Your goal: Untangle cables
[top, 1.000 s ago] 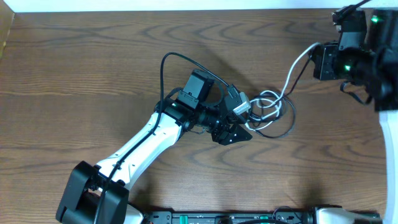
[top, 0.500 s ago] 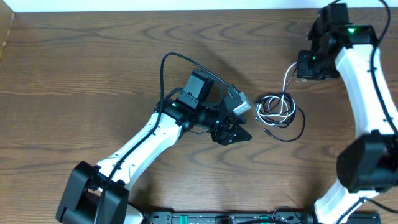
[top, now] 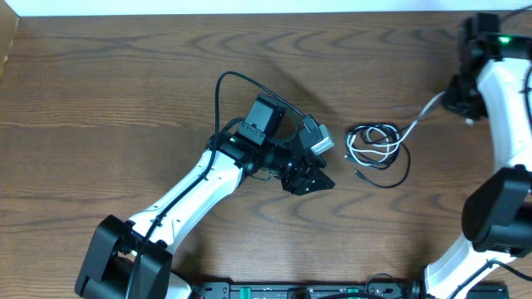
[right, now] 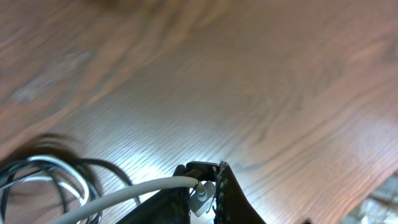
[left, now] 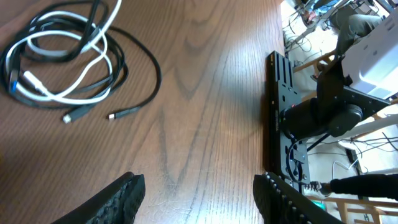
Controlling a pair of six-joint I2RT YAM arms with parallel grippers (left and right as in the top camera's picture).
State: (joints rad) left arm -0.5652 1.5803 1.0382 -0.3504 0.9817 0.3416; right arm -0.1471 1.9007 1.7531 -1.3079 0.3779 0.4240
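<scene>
Right of centre on the wooden surface [top: 125, 100], the cables [top: 376, 148] lay in a loose black-and-white tangle of overlapping loops. From the upper side of that tangle the white cable [top: 418, 122] ran away toward the right edge and into the right end effector [top: 462, 98], which was clenched on it. The right wrist view showed the white cord pinched between the closed fingertips [right: 225, 200], with the loops blurred low at the left of that view. The black cable [top: 403, 170] swept a wider arc around the lower right of the bundle and lay flat on the wood. Seen from the left wrist, two small plug ends [left: 65, 118] rested near each other just outside the loops, on the side facing that camera.

The left end effector [top: 322, 162] sat just left of the tangle and apart from it. It was released, with nothing between its jaws. Its two dark fingertips [left: 121, 196] stood wide apart over bare wood in its own wrist view, and neither touched the cords lying ahead of them.
</scene>
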